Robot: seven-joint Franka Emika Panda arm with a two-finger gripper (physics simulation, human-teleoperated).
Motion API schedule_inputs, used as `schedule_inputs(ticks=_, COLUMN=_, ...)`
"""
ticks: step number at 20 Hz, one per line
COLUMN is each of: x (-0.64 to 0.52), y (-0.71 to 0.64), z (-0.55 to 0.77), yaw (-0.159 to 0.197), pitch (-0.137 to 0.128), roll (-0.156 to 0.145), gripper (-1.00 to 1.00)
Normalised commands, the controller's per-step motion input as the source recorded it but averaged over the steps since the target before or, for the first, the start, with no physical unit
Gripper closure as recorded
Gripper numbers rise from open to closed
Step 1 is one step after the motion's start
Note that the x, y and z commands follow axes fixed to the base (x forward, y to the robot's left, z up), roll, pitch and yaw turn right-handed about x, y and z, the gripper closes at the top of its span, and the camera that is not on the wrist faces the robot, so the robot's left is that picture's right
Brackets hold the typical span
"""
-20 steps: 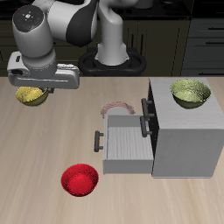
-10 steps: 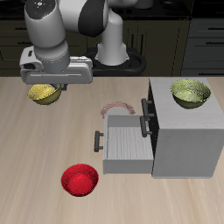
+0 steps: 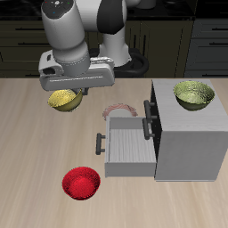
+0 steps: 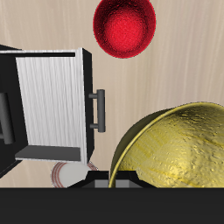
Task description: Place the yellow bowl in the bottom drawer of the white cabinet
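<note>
The claw (image 3: 68, 92) hangs above the table (image 3: 27, 160) with the yellow bowl (image 3: 64, 100) pinched at its rim; the bowl hangs directly under the claw body, clear of the tabletop, tilted slightly. In the wrist view the yellow bowl (image 4: 179, 149) fills the area right in front of the claw, and one dark finger (image 4: 122, 182) sits against the bowl's edge. The second finger is hidden, so the grip is judged from the bowl being carried in the air.

The white cabinet (image 3: 187, 134) stands well apart from the claw, across the table. Its bottom drawer (image 3: 125, 151) is pulled out toward the claw's side, and the grey bar handle (image 3: 99, 142) on its front faces the claw. In the wrist view the drawer (image 4: 52, 101) shows a pale ribbed floor with nothing lying in it, and its handle (image 4: 99, 108) lies between the drawer and the carried bowl.

A pale yellow-green bowl (image 3: 193, 94) rests on the cabinet's flat top, farther from the claw than the drawer. A red bowl (image 3: 80, 183) sits on the table, below the claw and nearer the table's front edge, beside the drawer front; the wrist view also shows the red bowl (image 4: 125, 26) beyond the handle.

Count: three bowls (one yellow, one yellow-green, one red), one cabinet, one open drawer.
</note>
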Motion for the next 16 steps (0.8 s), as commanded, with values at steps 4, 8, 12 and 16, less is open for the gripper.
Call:
schedule_inputs(ticks=4, x=0.15, y=0.35, z=0.05, yaw=-0.015, pitch=-0.001, roll=0.053, gripper=1.00)
schedule_inputs(ticks=8, x=0.17, y=0.55, z=0.06, yaw=-0.026, pitch=-0.005, roll=0.079, gripper=1.00)
schedule_inputs(ticks=12, x=0.14, y=0.37, z=-0.02, yaw=-0.010, pitch=0.003, roll=0.062, gripper=1.00)
schedule_inputs(ticks=16, x=0.15, y=0.31, z=-0.14, yaw=-0.003, pitch=0.021, roll=0.042, gripper=1.00)
